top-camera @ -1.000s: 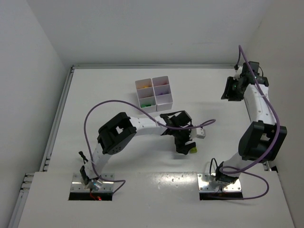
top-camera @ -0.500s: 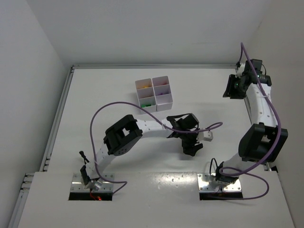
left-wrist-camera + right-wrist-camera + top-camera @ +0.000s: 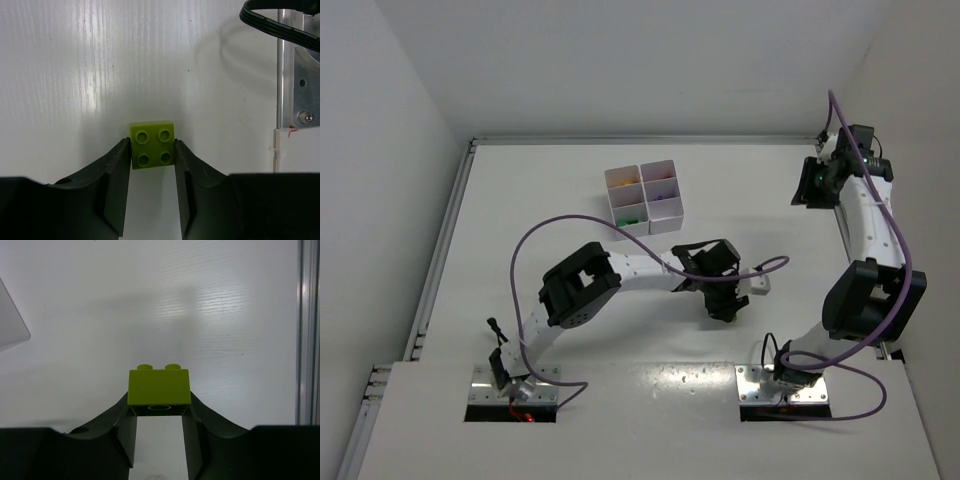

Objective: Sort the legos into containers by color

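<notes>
1. Top external view: the two bases are bolted side by side at the near edge. The left arm (image 3: 575,288) is raised from its base to a bent elbow. Its forearm is stretched rightward over the desk (image 3: 520,200), with a purple cable (image 3: 535,240) arched above it.
2. Its wrist is turned downward, so that the left fingers (image 3: 724,306) are aimed at the desk, a little beyond the bases and between them.
3. On the left wrist view, the left fingers are seen closed against both sides of a four-stud lime brick (image 3: 152,145). The brick lies studs up on the desk, with only its nearer half between the tips. From above, this brick is hidden under the wrist.
4. Farther back, near the middle of the desk, the white tray (image 3: 642,190) is set well apart from both sets of fingers. Green pieces are seen in its near-left compartment and purple ones in a right-hand compartment. Pale yellowish ones show at the far left, but single bricks cannot be told apart.
5. The right arm (image 3: 868,295) is raised to an elbow at the desk's right edge. Its forearm is extended away toward the far right corner, where the right fingers (image 3: 807,190) are directed leftward.
6. On the right wrist view, the right fingers are clamped on a second lime brick (image 3: 159,385). It is held clear of the desk, with its studs pointed away from the camera and its hollow underside toward it.
</notes>
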### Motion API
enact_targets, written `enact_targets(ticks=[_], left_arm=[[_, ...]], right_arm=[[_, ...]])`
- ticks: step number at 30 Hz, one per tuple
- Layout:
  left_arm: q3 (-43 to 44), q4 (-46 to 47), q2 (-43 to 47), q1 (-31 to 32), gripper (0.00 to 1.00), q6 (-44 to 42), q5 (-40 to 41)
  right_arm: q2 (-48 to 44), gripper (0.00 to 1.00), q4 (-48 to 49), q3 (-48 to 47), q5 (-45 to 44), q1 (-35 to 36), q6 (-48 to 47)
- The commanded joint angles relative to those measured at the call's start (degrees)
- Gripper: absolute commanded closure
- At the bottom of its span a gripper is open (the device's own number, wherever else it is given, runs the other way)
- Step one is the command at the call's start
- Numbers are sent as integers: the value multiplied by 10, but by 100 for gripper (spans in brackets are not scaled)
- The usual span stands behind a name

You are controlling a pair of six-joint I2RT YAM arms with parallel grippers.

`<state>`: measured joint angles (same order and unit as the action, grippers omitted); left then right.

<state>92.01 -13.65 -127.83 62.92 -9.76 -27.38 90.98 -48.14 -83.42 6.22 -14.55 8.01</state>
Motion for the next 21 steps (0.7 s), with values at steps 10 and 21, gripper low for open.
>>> enact_targets(ticks=[10,21], left_arm=[[-70,77,204,-196,100,165,-117],[-30,-21,319,-406,100,256,-46]], right_arm=[[-15,100,18,31,168,52,-69],[142,100,35,-120,197,242,-223]])
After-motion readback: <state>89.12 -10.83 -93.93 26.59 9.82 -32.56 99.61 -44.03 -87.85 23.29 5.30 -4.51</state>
